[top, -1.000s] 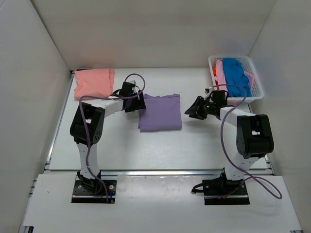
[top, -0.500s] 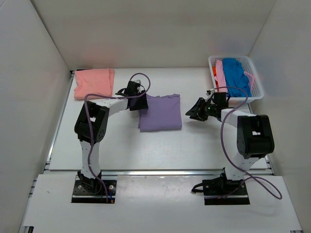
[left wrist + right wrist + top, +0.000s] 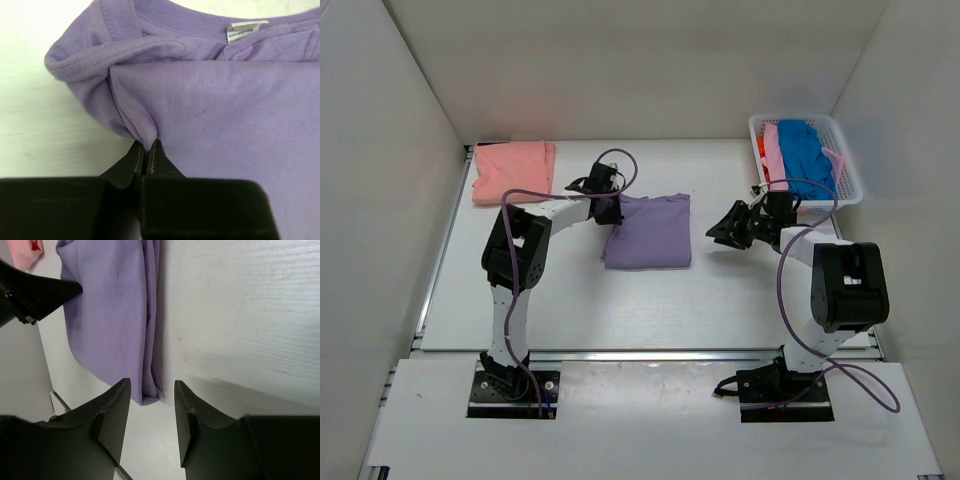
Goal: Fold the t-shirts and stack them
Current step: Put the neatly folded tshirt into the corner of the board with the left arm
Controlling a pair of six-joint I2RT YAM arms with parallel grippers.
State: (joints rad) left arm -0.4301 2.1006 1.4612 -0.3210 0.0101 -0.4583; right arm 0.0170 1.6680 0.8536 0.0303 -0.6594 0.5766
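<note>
A folded lavender-purple t-shirt [image 3: 649, 232] lies mid-table. My left gripper [image 3: 611, 212] is at its left edge, near the collar, shut on a pinch of the purple cloth [image 3: 145, 135]. The right gripper [image 3: 718, 231] stands open a little to the right of the shirt, apart from it; in its wrist view the shirt's folded corner [image 3: 147, 395] lies just beyond the open fingers [image 3: 112, 415]. A folded salmon-pink t-shirt [image 3: 513, 170] rests at the far left. Blue [image 3: 805, 152] and pink [image 3: 772, 150] shirts fill the basket.
The white lattice basket [image 3: 851, 165] stands at the far right corner, behind the right arm. White walls close in the table on three sides. A metal rail [image 3: 650, 353] runs along the near edge.
My left gripper has moved right onto the purple shirt's left edge and gone from open to shut on the cloth. The shirt's left edge has bunched slightly. The right gripper shifted slightly.
</note>
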